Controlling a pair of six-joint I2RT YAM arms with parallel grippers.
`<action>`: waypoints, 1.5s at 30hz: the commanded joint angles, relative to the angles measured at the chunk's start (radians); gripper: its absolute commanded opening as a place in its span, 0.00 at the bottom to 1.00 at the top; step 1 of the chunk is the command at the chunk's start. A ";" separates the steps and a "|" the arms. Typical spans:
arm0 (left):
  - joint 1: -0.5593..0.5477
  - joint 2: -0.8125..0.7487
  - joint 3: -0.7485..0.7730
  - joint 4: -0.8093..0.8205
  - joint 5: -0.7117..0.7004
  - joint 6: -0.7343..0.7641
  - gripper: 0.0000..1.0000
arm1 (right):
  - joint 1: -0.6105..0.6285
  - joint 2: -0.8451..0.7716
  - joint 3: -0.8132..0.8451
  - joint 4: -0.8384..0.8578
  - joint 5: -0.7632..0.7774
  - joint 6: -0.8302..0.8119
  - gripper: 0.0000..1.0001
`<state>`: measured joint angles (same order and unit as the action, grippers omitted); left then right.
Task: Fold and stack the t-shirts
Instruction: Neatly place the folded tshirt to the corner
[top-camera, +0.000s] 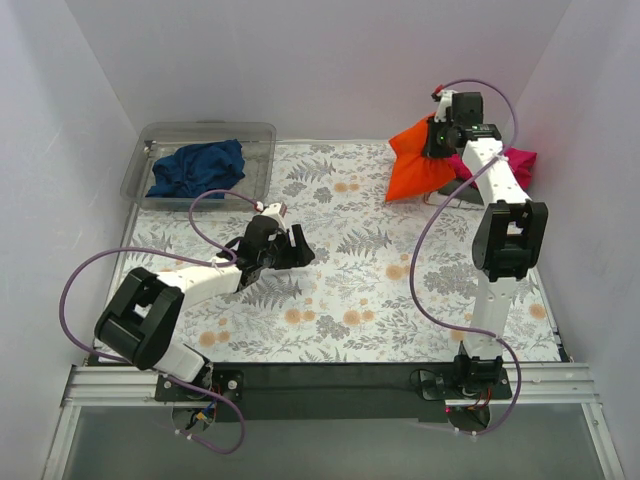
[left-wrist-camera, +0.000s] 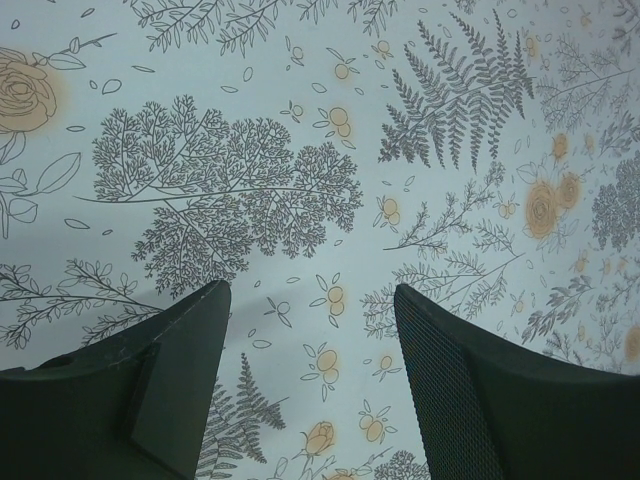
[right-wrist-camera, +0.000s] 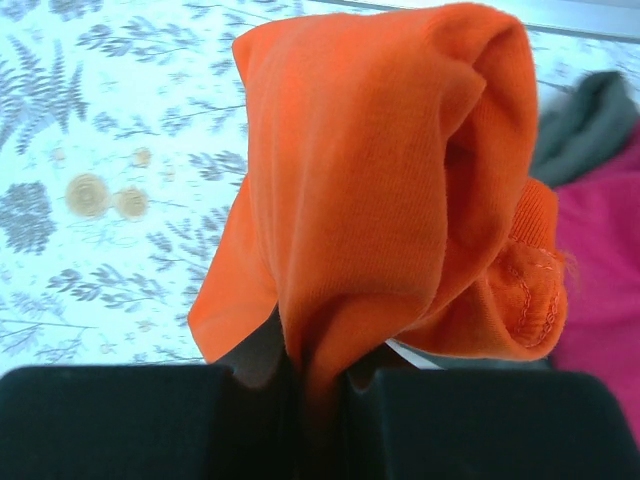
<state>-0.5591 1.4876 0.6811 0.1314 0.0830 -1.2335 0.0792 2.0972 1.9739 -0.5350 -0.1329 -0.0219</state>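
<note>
While the right gripper (top-camera: 438, 138) is up at the far right corner, it's clamped tight on the orange shirt (right-wrist-camera: 370, 180). A bunched fold is pinched between the fingers, and the rest hangs off it in a loose lump. The wrist cam shows the cloth draped right over the fingers. Honestly can't tell whether the bottom edge touches the table (top-camera: 350, 290) or just hangs above it.

The pink shirt (top-camera: 521, 160) is just to the right of the orange one, crumpled at the table's edge by the wall. The right wrist cam also catches a bit of the grey shirt (right-wrist-camera: 588, 115) behind it, lying against the pink one. The navy shirt (top-camera: 197, 168) is wadded up inside the tub (top-camera: 206, 127) at the far left corner.

The left gripper (left-wrist-camera: 310, 300) has its fingers spread wide apart and hovers low over the floral table, left of the middle and well apart from all the shirts.
</note>
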 joint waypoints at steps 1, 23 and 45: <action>0.007 0.002 0.000 0.005 0.008 0.012 0.62 | -0.058 -0.052 0.037 -0.017 -0.016 -0.024 0.01; 0.007 0.051 -0.005 0.017 0.040 -0.004 0.62 | -0.206 -0.112 -0.012 0.047 0.052 0.005 0.01; 0.007 0.056 -0.015 0.005 0.032 -0.009 0.62 | -0.226 -0.049 0.022 0.147 0.159 0.007 0.01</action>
<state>-0.5583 1.5471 0.6758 0.1356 0.1192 -1.2388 -0.1383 2.0525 1.9598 -0.4866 -0.0227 -0.0109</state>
